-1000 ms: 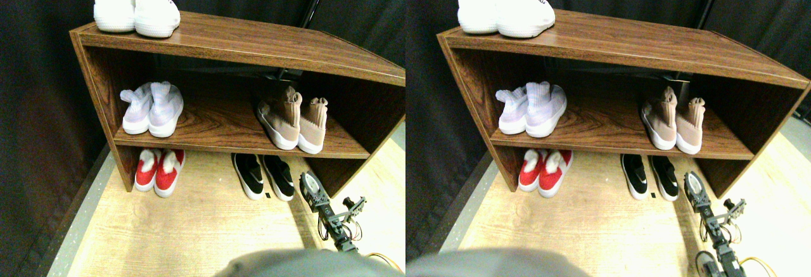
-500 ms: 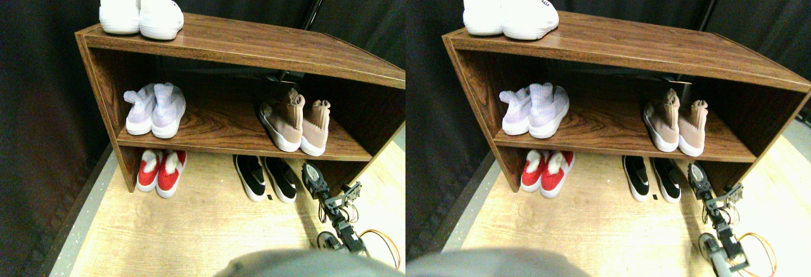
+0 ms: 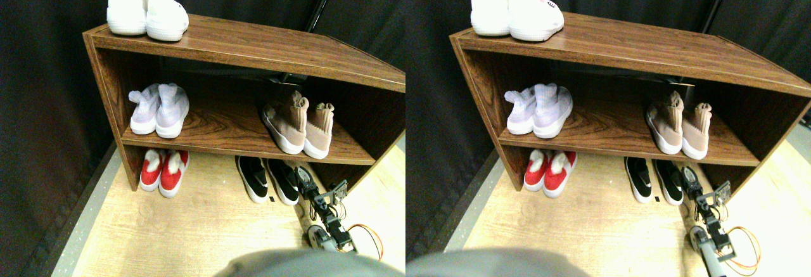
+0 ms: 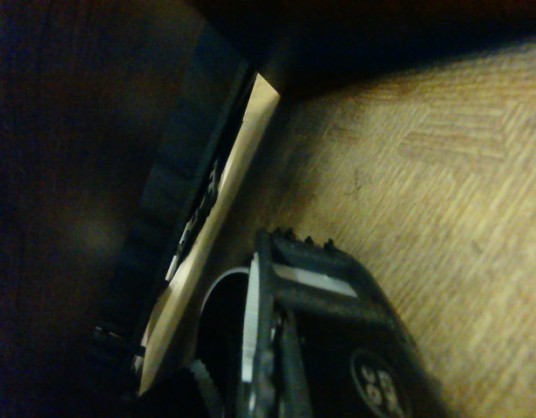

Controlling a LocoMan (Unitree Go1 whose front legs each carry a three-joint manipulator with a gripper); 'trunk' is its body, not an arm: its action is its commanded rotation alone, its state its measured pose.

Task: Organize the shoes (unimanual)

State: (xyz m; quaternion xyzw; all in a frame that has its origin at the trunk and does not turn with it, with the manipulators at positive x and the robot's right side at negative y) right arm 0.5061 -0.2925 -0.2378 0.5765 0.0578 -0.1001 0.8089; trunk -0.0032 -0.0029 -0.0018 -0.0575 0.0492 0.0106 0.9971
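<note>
2 black slip-ons (image 3: 269,179) on floor, right gripper (image 3: 305,177) beside them, jaw state unclear

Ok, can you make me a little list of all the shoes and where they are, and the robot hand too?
White shoes: on top of the rack
Lilac shoes: middle shelf, left
Tan shoes: middle shelf, right
Red shoes: floor, under the shelf, left
Black shoes: floor, under the shelf, right
Hand: low, right beside the black shoes, holding nothing
</note>
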